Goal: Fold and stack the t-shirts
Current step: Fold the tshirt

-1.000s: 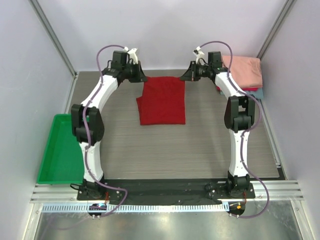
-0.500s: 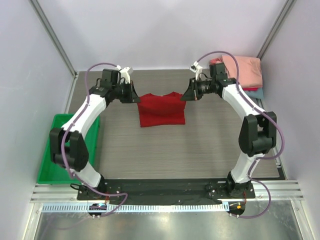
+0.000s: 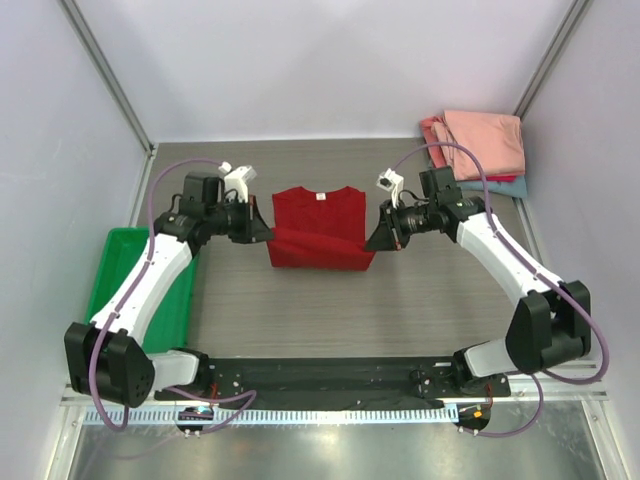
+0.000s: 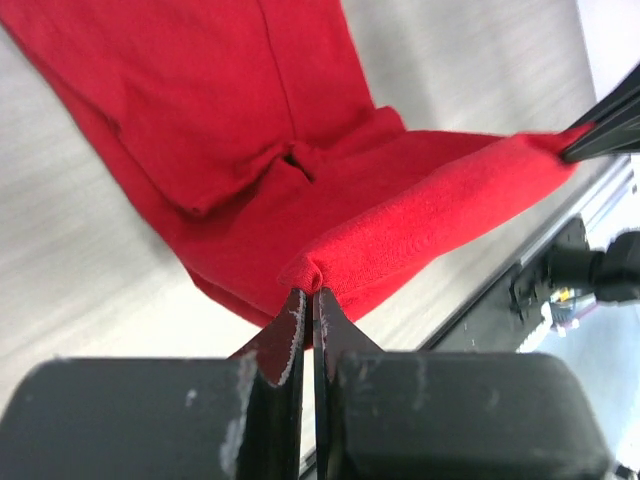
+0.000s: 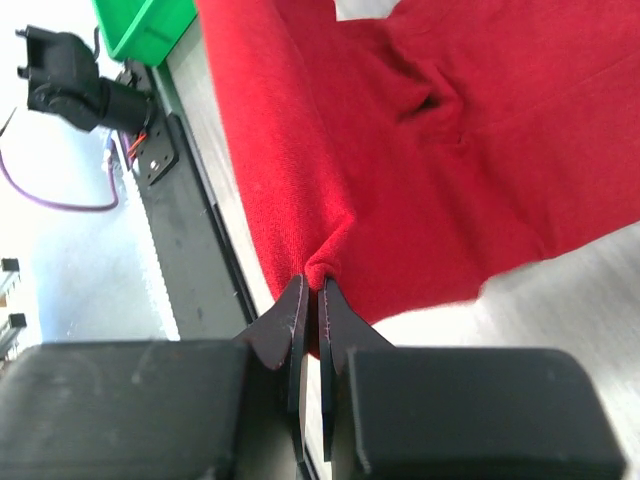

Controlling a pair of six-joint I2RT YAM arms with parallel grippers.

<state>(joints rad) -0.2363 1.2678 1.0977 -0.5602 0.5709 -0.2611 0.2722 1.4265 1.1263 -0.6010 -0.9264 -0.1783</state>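
A deep red t-shirt (image 3: 318, 225) lies mid-table, its small white neck label (image 3: 321, 196) near the far edge. My left gripper (image 3: 268, 235) is shut on the shirt's near-left corner. In the left wrist view the tips (image 4: 308, 295) pinch a rolled edge of red cloth (image 4: 250, 130), which stretches taut across to the other arm. My right gripper (image 3: 370, 243) is shut on the near-right corner, and its tips (image 5: 312, 285) bite a fold of the same shirt (image 5: 450, 150). The held edge hangs well above the lower layer. A salmon-pink folded t-shirt (image 3: 485, 140) tops a stack at the back right.
A green plastic tray (image 3: 115, 290) sits at the left table edge, beside the left arm, and shows in the right wrist view (image 5: 145, 25). Red (image 3: 432, 130) and teal (image 3: 515, 185) cloth peek from under the pink shirt. The black base rail (image 3: 330, 375) runs along the near edge.
Both grippers have carried the shirt's held edge toward the near side, still holding it up. Both arms drew back toward their bases. The neck label now shows.
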